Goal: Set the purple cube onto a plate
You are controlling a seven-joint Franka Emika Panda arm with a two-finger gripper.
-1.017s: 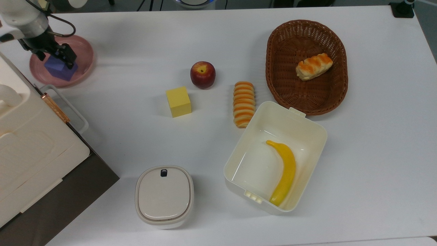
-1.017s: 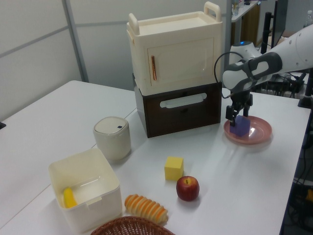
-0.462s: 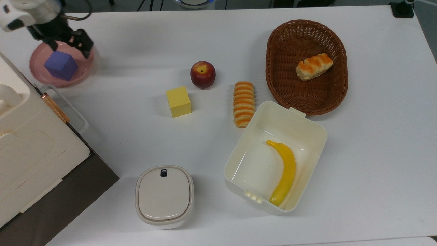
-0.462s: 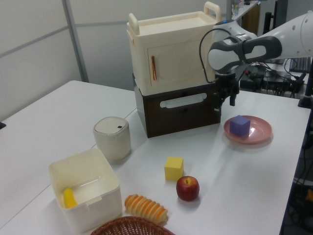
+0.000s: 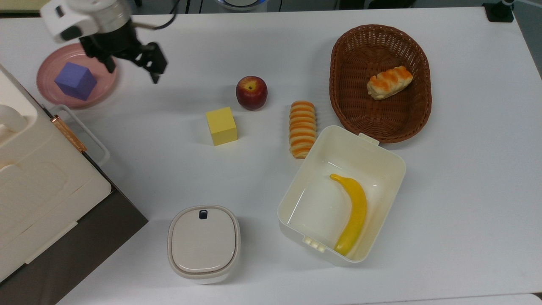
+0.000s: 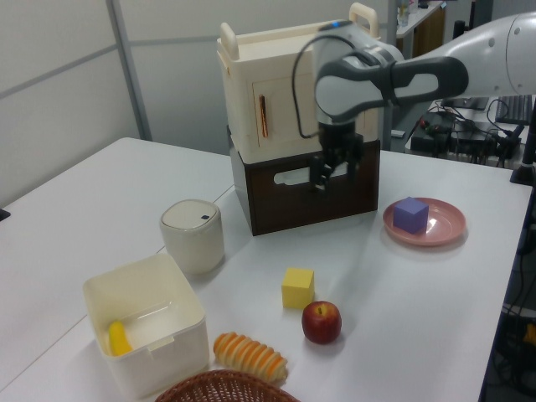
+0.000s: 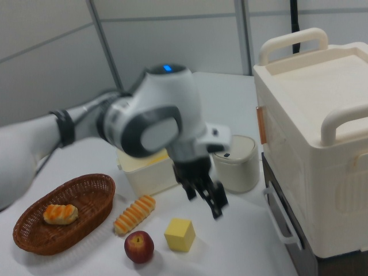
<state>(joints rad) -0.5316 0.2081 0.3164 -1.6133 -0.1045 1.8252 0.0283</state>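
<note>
The purple cube rests alone inside the pink plate at the top view's upper left. In the left view the cube sits on the plate at the far right. My gripper hangs open and empty above the table, just to the right of the plate in the top view and apart from the cube. The left view has the gripper raised in front of the brown drawer unit, left of the plate. In the right view the gripper only looks to be above and right of the yellow cube.
A yellow cube, an apple and a striped bread roll lie mid-table. A wicker basket holds bread. An open cream box holds a banana. A lidded pot and a cream cabinet stand at the top view's left.
The gripper let go of the purple cube, which stays on the plate. It then rose and moved to the top view's right, away from the plate.
</note>
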